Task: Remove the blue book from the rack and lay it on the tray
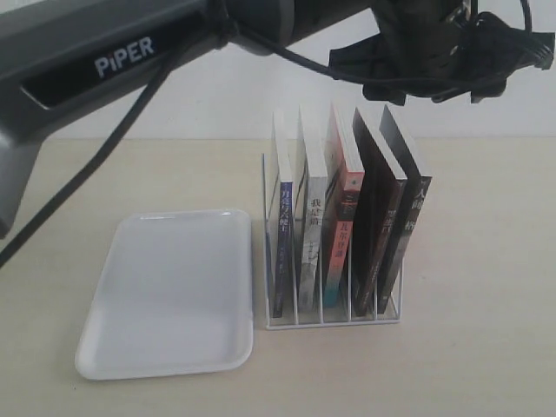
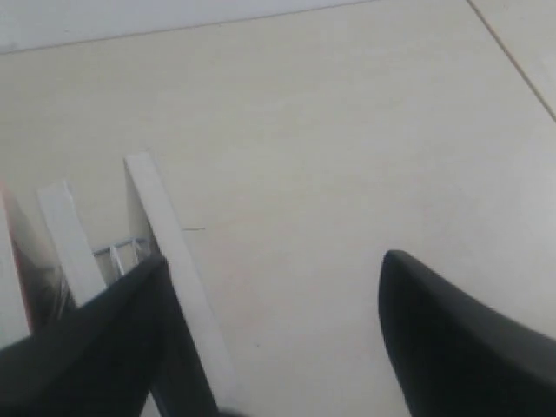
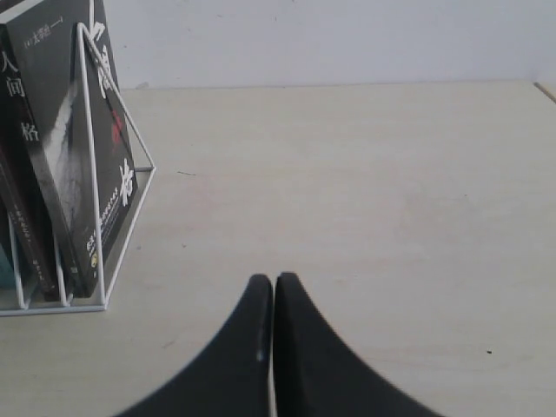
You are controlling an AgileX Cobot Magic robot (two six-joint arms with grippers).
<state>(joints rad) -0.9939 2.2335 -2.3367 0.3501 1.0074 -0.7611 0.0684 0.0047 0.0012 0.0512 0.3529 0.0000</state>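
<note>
The blue book [image 1: 284,243] stands upright in the leftmost slot of the white wire rack [image 1: 330,322], dark blue spine facing me. The white tray [image 1: 169,295] lies flat just left of the rack with nothing on it. My left gripper [image 1: 415,80] hangs above the right end of the rack. In the left wrist view it [image 2: 276,259] is open over bare table, one finger [image 2: 104,347] overlapping the top of the end book [image 2: 165,252]; the blue book does not show there. My right gripper [image 3: 274,280] is shut on nothing, low over the table right of the rack [image 3: 104,174].
Other books fill the remaining slots: a white-spined one [image 1: 313,234], an orange one [image 1: 343,226] and two black ones [image 1: 391,243]. The left arm [image 1: 104,61] spans the top of the exterior view, its cable hanging down. A wall stands behind the table.
</note>
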